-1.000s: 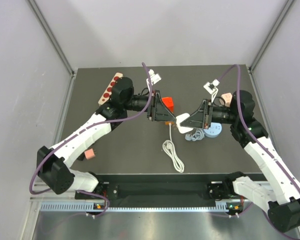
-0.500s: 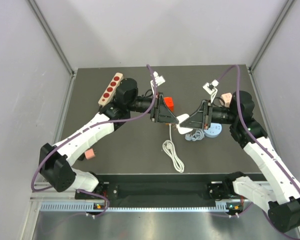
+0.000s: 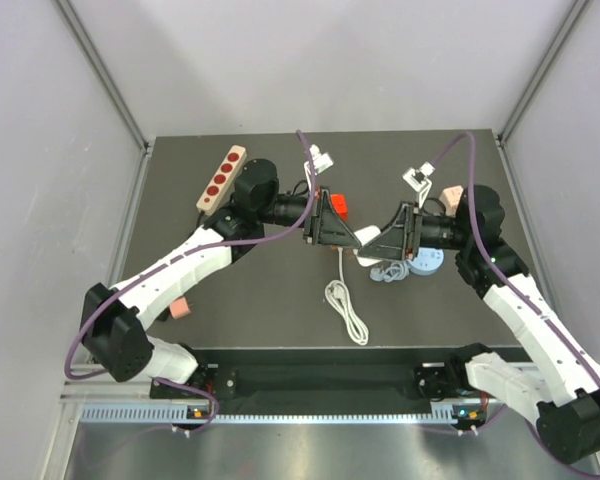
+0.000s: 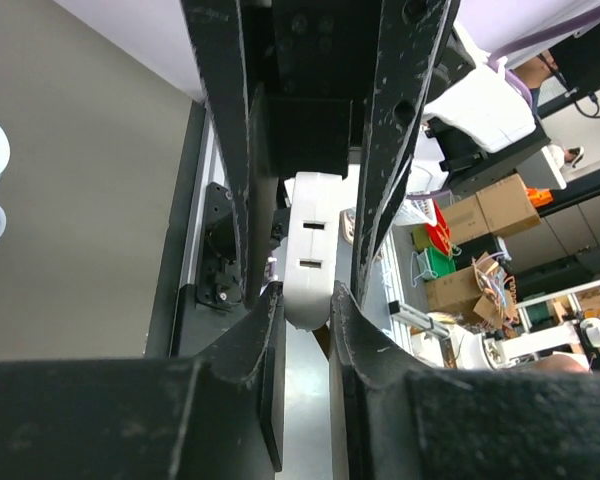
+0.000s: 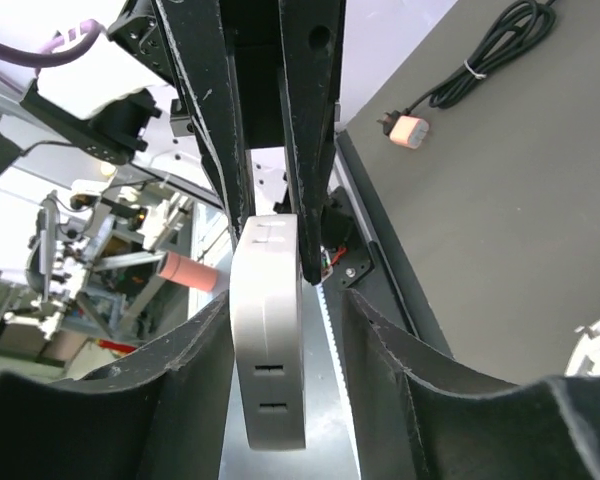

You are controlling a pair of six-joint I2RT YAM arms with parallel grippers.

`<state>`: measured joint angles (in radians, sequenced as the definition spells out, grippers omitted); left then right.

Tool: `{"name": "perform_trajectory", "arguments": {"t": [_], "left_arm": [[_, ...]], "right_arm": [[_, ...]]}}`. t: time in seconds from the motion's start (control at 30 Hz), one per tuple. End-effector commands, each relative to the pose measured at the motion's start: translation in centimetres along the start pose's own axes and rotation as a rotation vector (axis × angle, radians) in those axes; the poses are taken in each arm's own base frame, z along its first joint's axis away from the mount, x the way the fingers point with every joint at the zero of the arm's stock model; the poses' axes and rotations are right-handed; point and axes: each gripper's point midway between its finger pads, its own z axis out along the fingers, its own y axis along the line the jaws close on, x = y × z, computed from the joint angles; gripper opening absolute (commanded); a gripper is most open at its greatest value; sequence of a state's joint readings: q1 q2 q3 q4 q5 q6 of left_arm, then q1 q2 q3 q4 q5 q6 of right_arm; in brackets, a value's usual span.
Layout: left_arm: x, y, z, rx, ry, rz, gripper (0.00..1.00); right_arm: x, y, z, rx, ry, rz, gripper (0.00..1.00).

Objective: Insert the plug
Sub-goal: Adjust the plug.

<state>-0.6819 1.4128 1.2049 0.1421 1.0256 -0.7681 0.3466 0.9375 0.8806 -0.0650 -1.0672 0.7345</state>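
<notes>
The red plug [image 3: 338,206] lies on the dark mat just behind my left gripper [image 3: 354,238], and neither gripper touches it. Both grippers meet at mid-table around a white socket block [image 3: 368,241] with two slots. In the left wrist view my left gripper [image 4: 305,300] pinches the block's rounded end [image 4: 310,265] between both fingertips. In the right wrist view my right gripper [image 5: 285,310] stands open. The white block [image 5: 268,340] rests against one finger there, with a clear gap to the other finger.
A beige power strip with red sockets [image 3: 220,177] lies at the back left. A white cable [image 3: 347,305] runs toward the front. A round blue item [image 3: 426,260] sits under the right arm. A pink adapter [image 3: 450,192] and a small pink piece [image 3: 180,307] lie on the mat.
My left gripper reached further right and closed on the white block's end. My right gripper, shut on the block before, has opened its jaws.
</notes>
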Motion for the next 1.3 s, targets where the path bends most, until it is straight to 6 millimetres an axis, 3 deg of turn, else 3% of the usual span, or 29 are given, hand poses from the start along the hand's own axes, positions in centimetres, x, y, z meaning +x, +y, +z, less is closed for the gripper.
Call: {"name": "perform_trajectory", "arguments": {"t": [0.0,0.2,0.37,0.47,0.5,0.6,0.93,0.97,1.07,1.1,1.17,1.27], "left_arm": [[-1.2,-1.4,-0.1,0.037,-0.055,0.084,0.00],[-1.4,-1.5,0.0,0.046,-0.069,0.074,0.00],[-1.3,-1.6,0.1,0.057,-0.072,0.072,0.00],[-1.2,-1.5,0.2,0.054,-0.073,0.066,0.00],[-1.2,-1.6,0.2,0.055,-0.074,0.067,0.00],[-1.1,-1.6,0.2,0.053,-0.074,0.066,0.00],[-1.1,-0.3,0.2,-0.010,-0.078,0.056,0.00],[-1.1,-0.1,0.3,-0.012,-0.076,0.053,0.00],[-0.9,-0.2,0.3,-0.002,-0.066,0.054,0.00],[-0.8,-0.3,0.3,0.001,-0.063,0.058,0.00],[-0.6,-0.6,0.2,0.013,-0.056,0.067,0.00],[-0.3,-0.9,0.0,0.026,-0.047,0.074,0.00]], "right_arm": [[-0.1,1.2,0.3,-0.056,-0.007,-0.047,0.46],[0.0,1.5,0.9,-0.071,-0.001,-0.050,0.46],[0.0,1.3,1.7,-0.072,-0.003,-0.037,0.39],[-0.1,1.2,2.2,-0.074,-0.010,-0.037,0.26],[-0.3,0.9,2.4,-0.061,-0.018,-0.030,0.15],[-0.3,0.3,2.5,-0.044,-0.023,-0.027,0.00],[-0.8,-2.3,1.8,0.169,-0.050,-0.044,0.00],[-0.8,-2.4,1.7,0.180,-0.051,-0.052,0.00],[-0.9,-1.9,1.6,0.173,-0.056,-0.057,0.23],[-1.0,-1.6,1.4,0.168,-0.061,-0.065,0.34],[-1.2,-1.2,1.4,0.161,-0.063,-0.070,0.44],[-1.4,-0.7,1.2,0.147,-0.066,-0.077,0.46]]}}
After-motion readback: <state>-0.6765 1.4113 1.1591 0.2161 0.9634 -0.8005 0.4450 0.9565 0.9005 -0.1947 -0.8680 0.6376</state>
